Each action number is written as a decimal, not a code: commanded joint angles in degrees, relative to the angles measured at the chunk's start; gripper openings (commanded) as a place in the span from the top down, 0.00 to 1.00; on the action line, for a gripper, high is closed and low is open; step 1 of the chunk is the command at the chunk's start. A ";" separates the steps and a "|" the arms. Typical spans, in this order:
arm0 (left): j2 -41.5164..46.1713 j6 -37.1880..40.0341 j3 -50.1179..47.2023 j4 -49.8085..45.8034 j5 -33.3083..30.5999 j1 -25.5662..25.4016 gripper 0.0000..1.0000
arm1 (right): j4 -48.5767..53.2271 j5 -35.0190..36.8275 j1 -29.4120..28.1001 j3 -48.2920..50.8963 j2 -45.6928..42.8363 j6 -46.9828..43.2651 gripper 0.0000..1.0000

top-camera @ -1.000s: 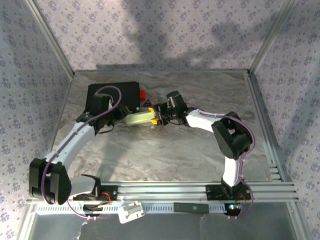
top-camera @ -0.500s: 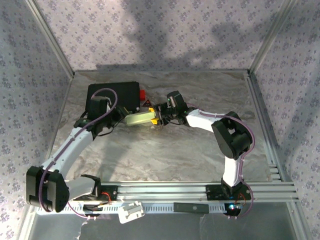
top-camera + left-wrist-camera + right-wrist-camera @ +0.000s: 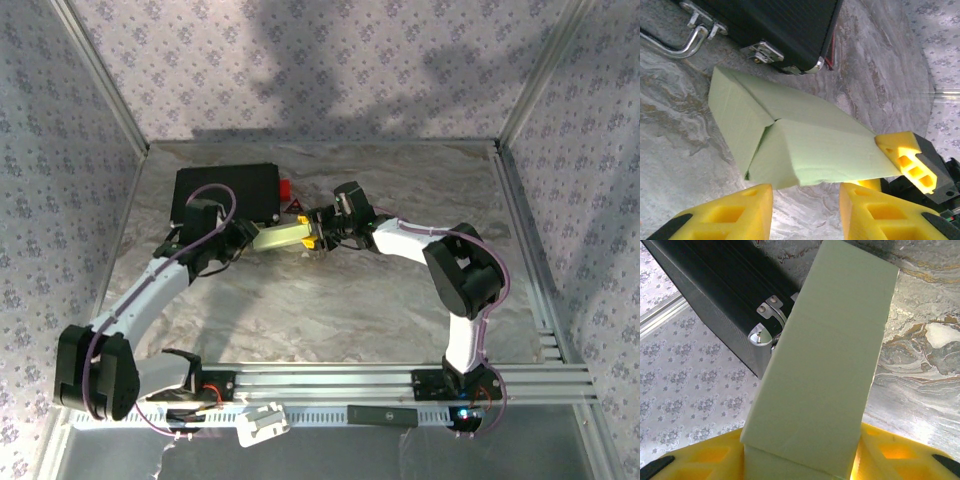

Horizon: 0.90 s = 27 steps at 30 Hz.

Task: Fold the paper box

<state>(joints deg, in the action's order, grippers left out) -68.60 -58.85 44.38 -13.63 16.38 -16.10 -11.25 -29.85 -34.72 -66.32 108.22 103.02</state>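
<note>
Left wrist view: left gripper [image 3: 805, 201] parted, empty, facing the paper box [image 3: 790, 135] flap to fold.
Right gripper [image 3: 800, 457]: clamps box end, steadying it.

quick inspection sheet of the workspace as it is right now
surface: grey marbled table top, no spills seen
job's things: pale green paper box, long box shape with one creased end, next to the black case
clutter: black case with metal latches; small red item at its right edge
claws: right claw shut on one end of the paper box; left claw open, fingers apart at the other end
cables: purple cable looped over the left arm, another along the right arm
surroundings: flower-patterned walls; aluminium frame rails
</note>
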 commanded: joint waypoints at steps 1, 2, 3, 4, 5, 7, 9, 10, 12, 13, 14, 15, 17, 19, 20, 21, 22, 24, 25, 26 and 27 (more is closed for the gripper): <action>-0.95 -1.00 -0.50 3.04 1.50 0.19 0.61 | 0.79 -0.92 0.35 -1.09 1.11 -0.03 0.52; -1.25 -0.91 -0.65 3.07 1.26 0.19 0.62 | 0.76 -0.92 0.35 -1.09 1.11 -0.01 0.52; -1.49 -0.91 -1.03 3.21 0.99 0.19 0.64 | 0.69 -0.92 0.35 -1.07 1.03 0.07 0.52; -1.68 -0.91 -1.33 3.41 0.73 0.19 0.65 | 0.63 -0.91 0.35 -1.09 1.02 0.03 0.52; -1.95 -0.78 -1.74 3.60 0.54 0.19 0.66 | 0.70 -0.92 0.35 -1.04 1.02 0.07 0.52; -2.48 -0.25 -2.05 3.50 -0.18 0.19 0.68 | 0.69 -0.91 0.35 -0.95 0.93 0.03 0.52; -3.01 0.21 -2.45 3.26 -0.78 0.25 0.69 | 0.67 -0.92 0.35 -1.09 0.94 0.07 0.52; -3.11 0.31 -2.59 3.39 -0.89 0.28 0.70 | 0.59 -0.87 0.35 -1.04 0.94 0.07 0.52; -3.21 0.24 -2.93 4.12 -0.87 0.46 0.74 | 0.62 -0.91 0.42 -1.10 1.02 0.07 0.53; -3.28 0.27 -2.88 4.13 -0.91 0.46 0.75 | 0.58 -0.82 0.32 -1.24 1.05 0.00 0.52; -3.25 0.21 -2.65 4.05 -0.91 0.46 0.76 | 0.59 -0.92 0.27 -1.26 1.11 0.06 0.53; -3.21 0.30 -2.45 3.98 -0.92 0.45 0.79 | 0.53 -0.87 0.27 -1.23 1.11 0.04 0.53; -3.10 0.85 -1.97 3.17 -1.35 0.48 0.84 | 0.53 -0.82 0.27 -1.26 1.11 0.07 0.53; -3.25 1.80 -1.38 1.36 -1.99 0.45 0.85 | 0.70 -0.83 0.36 -1.26 1.11 0.01 0.53; -3.38 2.34 -1.20 0.54 -2.18 0.58 0.85 | 0.70 -0.83 0.35 -1.22 1.20 0.05 0.53; -3.47 2.80 -1.07 -0.20 -2.36 0.63 0.85 | 0.70 -0.73 0.35 -1.22 1.24 0.07 0.53; -3.39 3.17 -0.97 -0.85 -2.66 0.63 0.85 | 0.70 -0.69 0.42 -1.21 1.29 0.02 0.53; -3.21 4.36 -0.79 -2.71 -3.81 0.63 0.85 | 0.70 -0.67 0.35 -1.50 1.54 -0.02 0.53; -3.21 4.88 -0.55 -3.75 -4.47 0.63 0.85 | 0.70 -0.83 0.36 -1.52 1.62 -0.01 0.53; -3.32 5.50 -0.23 -4.68 -5.30 0.63 0.85 | 0.70 -0.83 0.31 -1.52 1.72 -0.02 0.53; -3.49 5.88 -0.22 -5.07 -5.67 0.71 0.85 | 0.70 -0.83 0.27 -1.52 1.81 -0.02 0.53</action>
<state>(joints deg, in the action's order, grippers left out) -70.67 -55.96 43.55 -11.94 15.00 -16.08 -11.49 -29.87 -34.37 -66.65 108.40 103.02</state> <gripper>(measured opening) 0.153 0.469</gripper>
